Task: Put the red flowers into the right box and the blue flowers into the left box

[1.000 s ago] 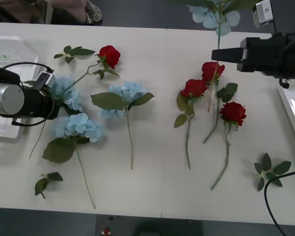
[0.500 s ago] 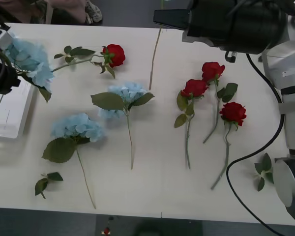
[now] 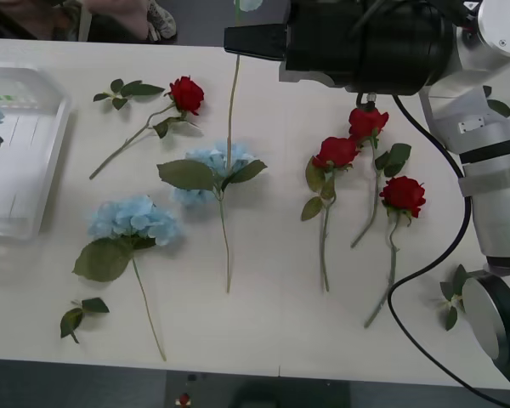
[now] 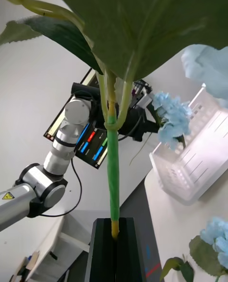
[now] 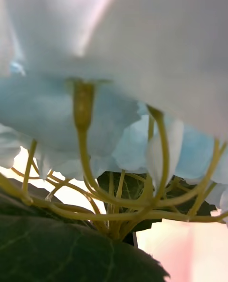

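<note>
Tabletop (image 3: 263,331) carries four red flowers (image 3: 334,153), two blue flowers (image 3: 134,219). Left box (image 3: 21,161) sits far left. Right gripper (image 4: 114,238) jaws clamp blue stem (image 4: 112,177); carry clear over box rim before release. Left gripper (image 4: 151,120) holds blue cluster (image 4: 172,117) above box; jaw gap hidden.

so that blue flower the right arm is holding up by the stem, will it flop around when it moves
Probably it sways some. The right tool pinches the blue flower's stem high up, so the big leaves and head sit near the grip and a long length of stem hangs below it. The thin stem looks straight here, so it seems fairly stiff and likely light, though it may pivot in the grip.
</note>
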Available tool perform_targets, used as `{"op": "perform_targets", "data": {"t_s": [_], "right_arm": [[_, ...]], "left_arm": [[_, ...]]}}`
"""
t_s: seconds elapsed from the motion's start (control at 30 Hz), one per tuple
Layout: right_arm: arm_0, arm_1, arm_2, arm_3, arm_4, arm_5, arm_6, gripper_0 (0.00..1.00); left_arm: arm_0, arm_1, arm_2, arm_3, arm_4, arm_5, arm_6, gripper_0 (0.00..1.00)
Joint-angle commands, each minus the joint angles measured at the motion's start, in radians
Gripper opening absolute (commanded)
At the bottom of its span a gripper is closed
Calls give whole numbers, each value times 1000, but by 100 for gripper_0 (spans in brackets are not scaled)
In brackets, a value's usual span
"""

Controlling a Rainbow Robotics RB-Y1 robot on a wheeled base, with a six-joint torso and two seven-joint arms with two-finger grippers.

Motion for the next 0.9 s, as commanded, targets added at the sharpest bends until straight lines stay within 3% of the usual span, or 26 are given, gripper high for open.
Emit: {"op": "perform_targets", "data": {"t_s": [0.03, 0.33, 0.37, 0.43, 0.57, 0.8, 0.9], "right_arm": [[-42, 25, -13, -30, -8, 0, -39, 0], [-42, 25, -13, -30, -8, 0, -39, 0], [-42, 25, -13, -30, -8, 0, -39, 0], [-42, 25, -13, -30, -8, 0, -39, 0], [-42, 25, -13, -30, -8, 0, -39, 0], [-42, 25, -13, -30, -8, 0, -39, 0], [-42, 25, -13, -30, -8, 0, -39, 0]], "left_arm": [[-36, 31, 5, 60, -73, -76, -120, 0], [-36, -2, -15, 173, -179, -203, -140, 1], [-36, -2, -21, 175, -185, -214, -142, 6], [-35, -2, -43, 187, -199, -256, -142, 37], [-35, -2, -46, 196, -227, -280, -142, 64], [-35, -2, -44, 195, -179, -280, -143, 100], [-32, 7, -44, 189, -96, -277, -151, 100]]}}
